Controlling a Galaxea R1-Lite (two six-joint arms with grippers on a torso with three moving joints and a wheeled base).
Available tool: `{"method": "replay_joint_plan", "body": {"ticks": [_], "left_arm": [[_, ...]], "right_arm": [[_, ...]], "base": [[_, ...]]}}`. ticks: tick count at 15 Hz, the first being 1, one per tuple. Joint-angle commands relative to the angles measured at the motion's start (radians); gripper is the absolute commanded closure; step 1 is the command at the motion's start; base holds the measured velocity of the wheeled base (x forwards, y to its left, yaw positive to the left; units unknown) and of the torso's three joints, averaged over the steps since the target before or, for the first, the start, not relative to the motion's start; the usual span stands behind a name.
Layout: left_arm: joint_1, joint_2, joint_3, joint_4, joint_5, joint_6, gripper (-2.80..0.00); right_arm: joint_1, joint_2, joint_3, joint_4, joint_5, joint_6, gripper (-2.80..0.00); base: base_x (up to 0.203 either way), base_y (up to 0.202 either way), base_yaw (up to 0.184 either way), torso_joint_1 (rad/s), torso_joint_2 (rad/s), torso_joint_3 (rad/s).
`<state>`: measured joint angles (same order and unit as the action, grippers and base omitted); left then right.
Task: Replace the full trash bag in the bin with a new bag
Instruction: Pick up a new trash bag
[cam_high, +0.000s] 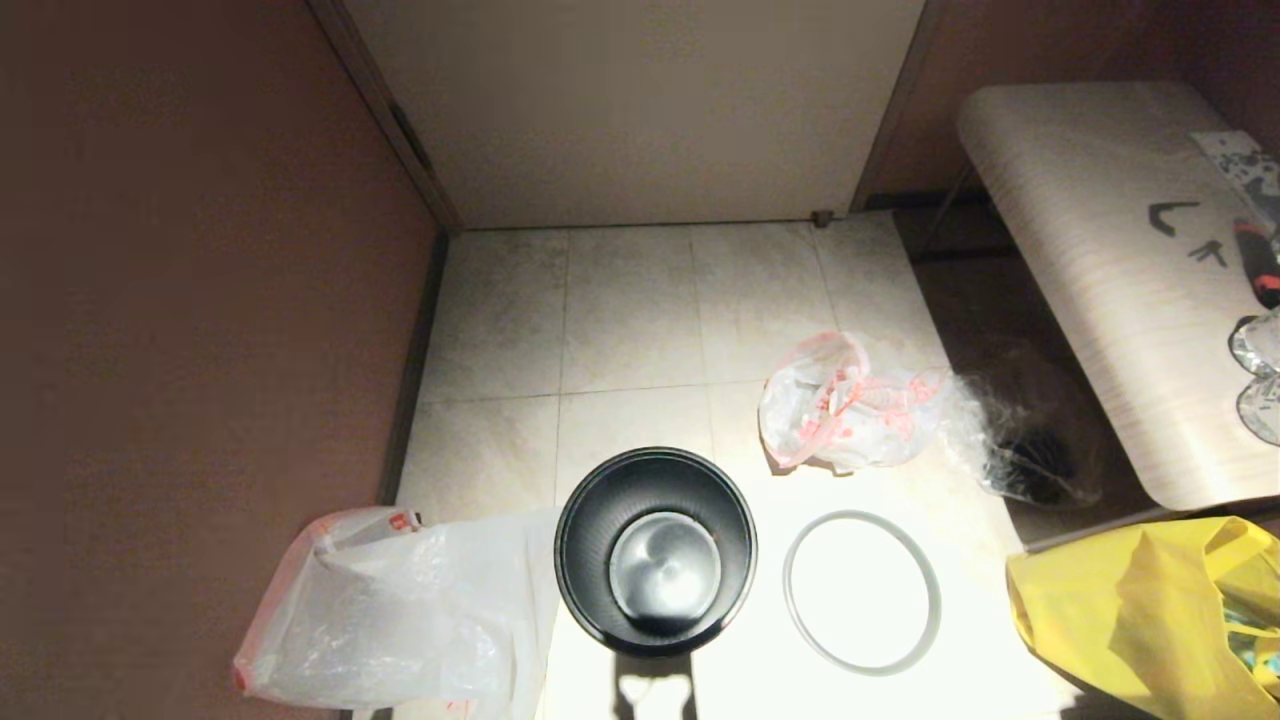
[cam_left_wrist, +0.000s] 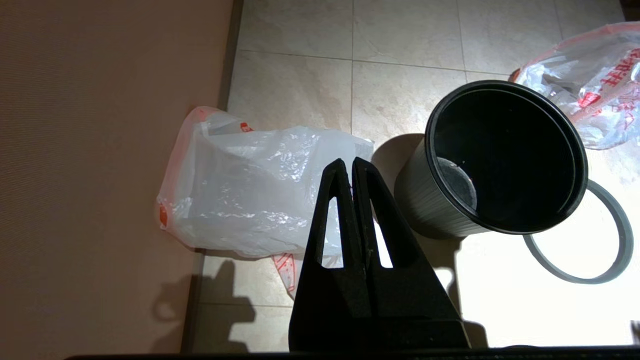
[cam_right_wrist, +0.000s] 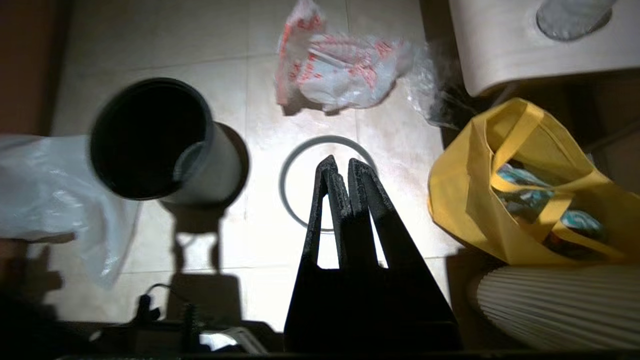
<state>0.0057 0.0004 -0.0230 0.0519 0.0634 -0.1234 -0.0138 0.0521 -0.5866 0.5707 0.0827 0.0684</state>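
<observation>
The black bin (cam_high: 655, 550) stands upright on the tiled floor, with no bag in it and its shiny bottom showing. Its grey hoop (cam_high: 788, 585) lies flat on the floor to the bin's right. The lumpy full trash bag (cam_high: 850, 405) with red print rests on the floor behind the hoop. The smooth new bag (cam_high: 400, 610) lies spread against the bin's left side by the wall. Neither gripper shows in the head view. My left gripper (cam_left_wrist: 348, 162) hangs shut and holding nothing above the new bag (cam_left_wrist: 250, 195), next to the bin (cam_left_wrist: 505, 155). My right gripper (cam_right_wrist: 342, 162) hangs shut and holding nothing above the hoop (cam_right_wrist: 286, 177).
A clear crinkly bag with dark contents (cam_high: 1030, 440) lies right of the full bag, under the edge of a pale table (cam_high: 1100, 250). A yellow bag (cam_high: 1150, 620) sits at the near right. A brown wall (cam_high: 200, 300) runs along the left.
</observation>
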Motion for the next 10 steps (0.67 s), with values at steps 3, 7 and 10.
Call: {"method": "replay_joint_plan", "body": {"ticks": [3,7,10], "left_arm": [[0.0,0.0,0.0,0.0,0.001,-0.002,0.0],[0.0,0.001,0.0,0.0,0.001,-0.002,0.0],[0.0,0.0,0.0,0.0,0.001,-0.002,0.0]], "right_arm": [[0.008,-0.046,0.375,-0.323,-0.021,-0.024,0.0],[0.011,-0.052,0.513,-0.442,-0.036,-0.099,0.0],[0.011,-0.052,0.533,-0.441,-0.071,-0.124,0.0]], "base": [[0.0,0.0,0.0,0.0,0.0,0.0],[0.0,0.0,0.0,0.0,0.0,0.0],[0.0,0.0,0.0,0.0,0.0,0.0]]}}
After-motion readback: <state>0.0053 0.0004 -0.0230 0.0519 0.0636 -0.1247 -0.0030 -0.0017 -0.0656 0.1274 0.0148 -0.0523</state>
